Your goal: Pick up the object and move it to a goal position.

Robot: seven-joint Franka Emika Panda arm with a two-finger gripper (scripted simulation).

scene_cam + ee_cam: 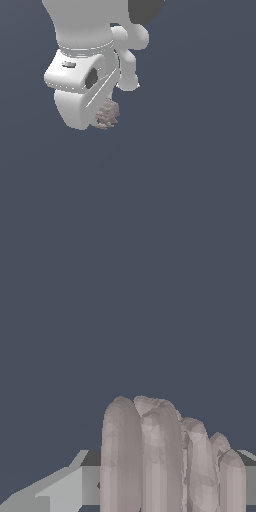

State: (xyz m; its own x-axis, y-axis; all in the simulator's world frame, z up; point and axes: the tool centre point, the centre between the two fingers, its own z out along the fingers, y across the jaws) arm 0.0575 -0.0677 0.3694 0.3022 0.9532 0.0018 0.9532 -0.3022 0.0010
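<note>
Gripper (102, 117) hangs over plain dark surface, pinkish-brown ridged object (107, 115) tucked at its tip, mostly hidden by white hand. Wrist view: object (160, 456) fills space at fingers. Grasp likely made; closure itself unclear. Goal marker unseen; transfer apparently left.
</note>
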